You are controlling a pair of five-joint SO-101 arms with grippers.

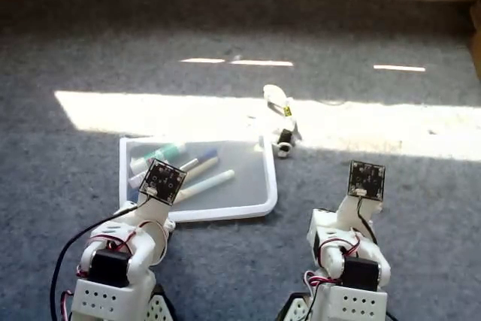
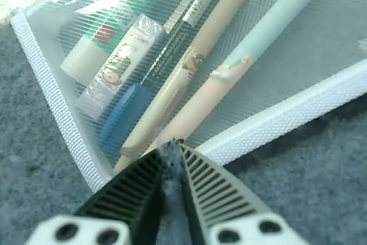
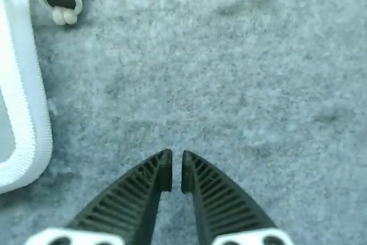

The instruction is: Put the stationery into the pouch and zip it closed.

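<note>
Closest to my left wrist camera is the left gripper [image 2: 172,144], its black ribbed jaws drawn together at the tips with nothing between them. It hangs over the near left corner of the pouch [image 2: 275,121], tips just above the white woven edging. The right gripper [image 3: 172,170] has its jaws together too, a thin slit between them and nothing held. It is over bare grey carpet [image 3: 258,73], beside the pouch's right edge.

The pouch is a flat, see-through mesh rectangle with a white border. In the high view it lies on the carpet ahead of the left arm, its long axis running left to right. I cannot tell whether its zip is done up.

The stationery shows through the mesh:
- a cream and pale green pen [image 2: 275,27]
- a cream pen [image 2: 195,67] just beside it
- a wrapped eraser [image 2: 123,64]
- a white and green glue stick [image 2: 92,50]
- a long clear pen with a blue cap [image 2: 123,116]

The two cream pens lie nearly parallel. In the high view they slant from the pouch's near left corner up toward its far right, so one end of each points at the left gripper.

A small charm [image 1: 284,140], with a dark body and a white ring, lies on the carpet at the pouch's far right corner. A band of sunlight [image 1: 376,122] crosses the carpet where the charm lies
</note>
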